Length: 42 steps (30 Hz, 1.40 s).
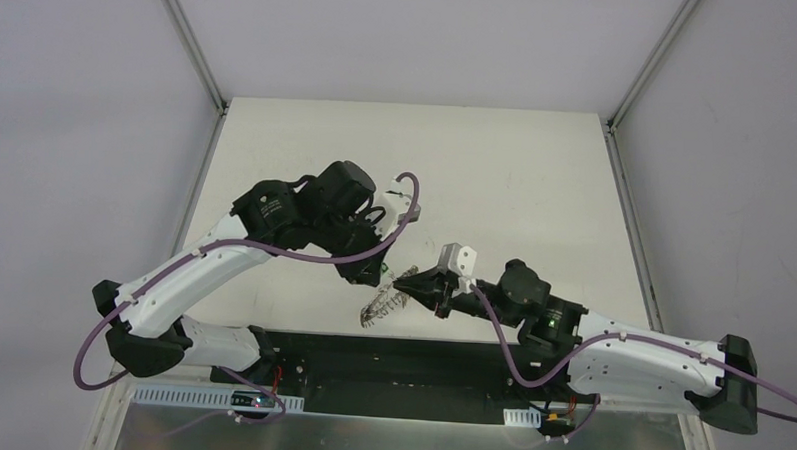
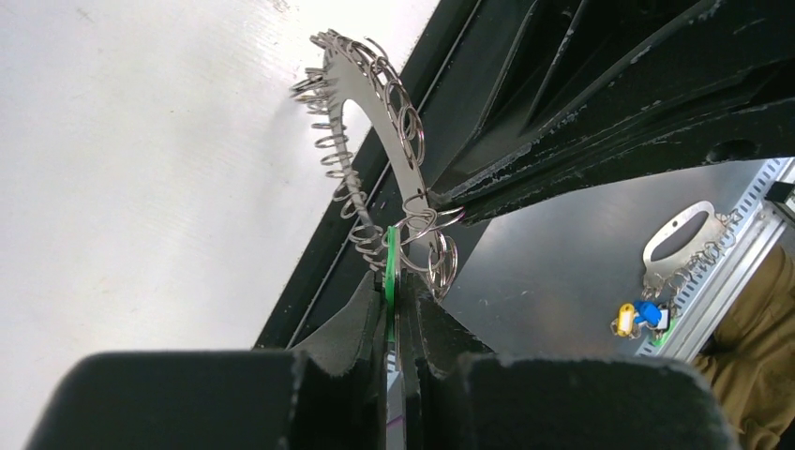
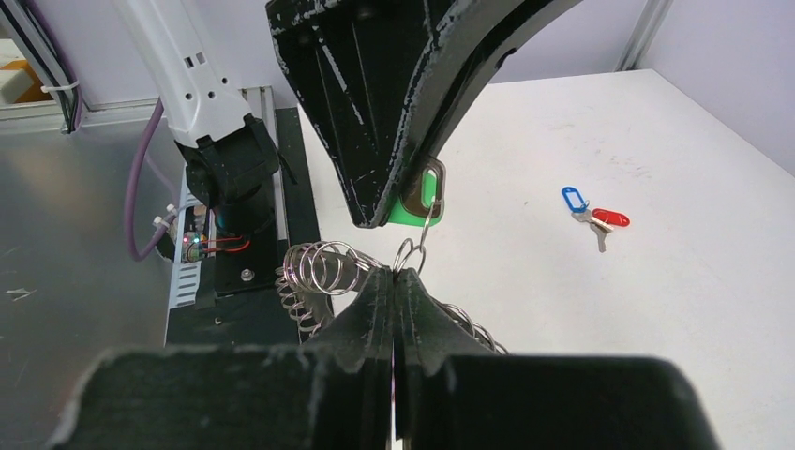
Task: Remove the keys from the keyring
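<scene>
Right wrist view: the right gripper (image 3: 396,279) is closed tight on a wire loop of the keyring (image 2: 384,141), which is held tilted at the middle of the worktop's (image 3: 675,309) near edge. The left gripper (image 2: 392,281) is clamped on one green key (image 3: 424,195). Two loose keys, one blue key (image 3: 574,199) and one red key (image 3: 611,218), lie touching, well apart from the ring.

Robotics lab test cell: white table (image 1: 516,179) boxed in by plain grey panels (image 1: 78,124) on aluminium posts (image 1: 192,43), two arms (image 1: 203,273) bolted to black base plate (image 1: 390,360) at near edge, slotted cable duct (image 1: 178,395), exposed purple cables (image 1: 79,359).
</scene>
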Available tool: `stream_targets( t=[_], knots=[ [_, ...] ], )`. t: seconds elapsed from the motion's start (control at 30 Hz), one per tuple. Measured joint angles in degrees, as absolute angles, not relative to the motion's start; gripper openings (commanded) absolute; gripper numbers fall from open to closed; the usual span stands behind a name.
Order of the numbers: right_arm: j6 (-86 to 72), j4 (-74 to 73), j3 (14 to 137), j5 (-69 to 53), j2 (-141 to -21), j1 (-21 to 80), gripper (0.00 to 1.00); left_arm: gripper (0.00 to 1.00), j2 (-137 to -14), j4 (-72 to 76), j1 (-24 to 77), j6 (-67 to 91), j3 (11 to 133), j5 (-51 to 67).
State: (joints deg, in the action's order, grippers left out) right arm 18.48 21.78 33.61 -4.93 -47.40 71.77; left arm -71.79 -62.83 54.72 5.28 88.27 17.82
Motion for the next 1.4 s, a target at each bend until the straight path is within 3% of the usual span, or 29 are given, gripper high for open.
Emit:
stream_targets(
  t=[0.5,0.93,1.07,1.13,1.4],
  knots=[
    [17.6,19.5,32.8,-6.5,-45.4,71.8,0.0,0.0,-73.7,-62.8,54.7,4.8,88.3,20.5],
    [11.1,20.5,36.8,-3.5,-54.5,71.8,0.0,0.0,-73.4,-62.8,54.7,1.2,87.8,22.3],
    [7.7,20.5,37.7,-1.1,-56.5,71.9,0.32,0.0,-73.0,-62.9,54.7,-0.3,86.8,22.0],
    [6.3,20.1,37.8,-0.6,-56.7,72.0,0.42,0.0,-72.9,-62.6,54.7,-1.0,86.3,22.2],
    [7.2,18.0,34.4,1.1,-47.7,72.0,0.46,0.0,-68.6,-61.1,54.8,-7.6,84.6,22.2]
  ],
)
